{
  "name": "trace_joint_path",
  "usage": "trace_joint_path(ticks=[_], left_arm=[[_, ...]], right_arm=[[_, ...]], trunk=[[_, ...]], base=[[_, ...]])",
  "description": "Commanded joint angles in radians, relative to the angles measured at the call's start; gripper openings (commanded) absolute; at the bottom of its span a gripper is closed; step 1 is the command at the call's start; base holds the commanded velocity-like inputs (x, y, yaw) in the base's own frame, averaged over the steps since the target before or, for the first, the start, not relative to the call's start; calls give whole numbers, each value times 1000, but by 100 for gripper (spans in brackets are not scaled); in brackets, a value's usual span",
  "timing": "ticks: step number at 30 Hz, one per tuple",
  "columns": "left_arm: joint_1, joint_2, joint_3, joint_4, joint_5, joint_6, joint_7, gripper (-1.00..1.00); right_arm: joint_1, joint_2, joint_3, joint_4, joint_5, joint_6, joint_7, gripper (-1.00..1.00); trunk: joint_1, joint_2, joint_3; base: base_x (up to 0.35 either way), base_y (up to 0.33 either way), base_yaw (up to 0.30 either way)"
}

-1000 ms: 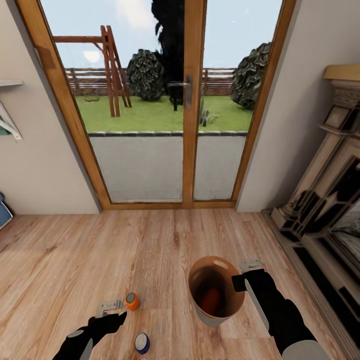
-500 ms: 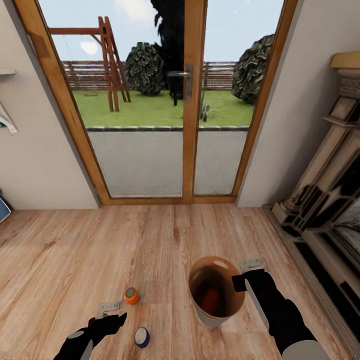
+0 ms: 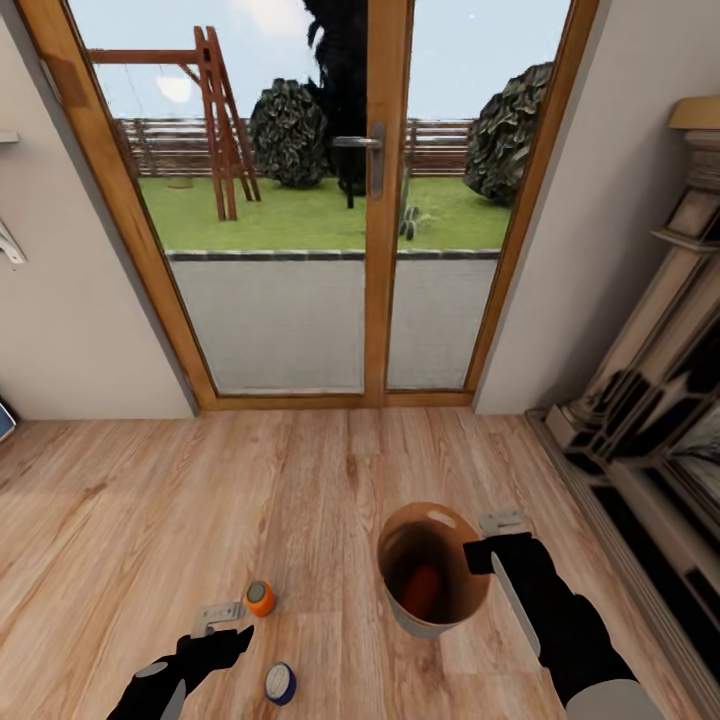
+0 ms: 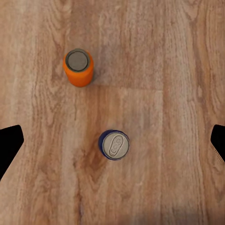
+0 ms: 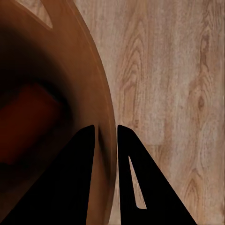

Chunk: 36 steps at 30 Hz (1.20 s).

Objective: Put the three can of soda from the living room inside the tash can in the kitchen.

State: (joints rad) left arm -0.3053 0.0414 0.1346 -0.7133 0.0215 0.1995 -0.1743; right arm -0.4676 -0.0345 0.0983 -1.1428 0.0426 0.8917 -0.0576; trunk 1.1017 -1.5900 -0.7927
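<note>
An orange can of soda [image 3: 260,598] and a dark blue one with a silvery top [image 3: 280,683] stand upright on the wood floor of the living room. My left gripper [image 3: 225,628] hovers over them, open. In the left wrist view the blue can [image 4: 114,145] lies between the wide-spread fingers [image 4: 9,145], and the orange can [image 4: 78,68] stands beyond it. My right gripper [image 3: 485,545] is shut on the rim of the tan-brown tash can [image 3: 405,615]. Its fingers [image 5: 86,145] pinch the wall [image 5: 96,84]. An orange-red can [image 3: 422,590] lies inside.
Wood-framed glass doors [image 3: 380,200] with a metal handle stand ahead, a garden behind them. Pale walls flank the doors. A cream ornate fireplace [image 3: 650,420] runs along the right side. Bare plank floor [image 3: 300,480] stretches between me and the doors.
The whole view has shifted a little, so the camera moved. Both cans keep their spots on the floor. The right gripper still holds the bin and the left stays open.
</note>
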Motion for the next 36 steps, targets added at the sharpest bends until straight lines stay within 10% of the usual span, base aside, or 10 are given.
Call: trace_joint_path(ticks=[1,36], left_arm=[[0,0,0,0,0,0,0,100],[0,0,0,0,0,0,-1,100]], right_arm=[[0,0,0,-1,-9,0,5,-100],[0,-2,-2,-44,-6,69,4,-100]], trunk=[[0,0,0],[19,-35,-16]], base=[[151,-30,0],[65,-2,0]])
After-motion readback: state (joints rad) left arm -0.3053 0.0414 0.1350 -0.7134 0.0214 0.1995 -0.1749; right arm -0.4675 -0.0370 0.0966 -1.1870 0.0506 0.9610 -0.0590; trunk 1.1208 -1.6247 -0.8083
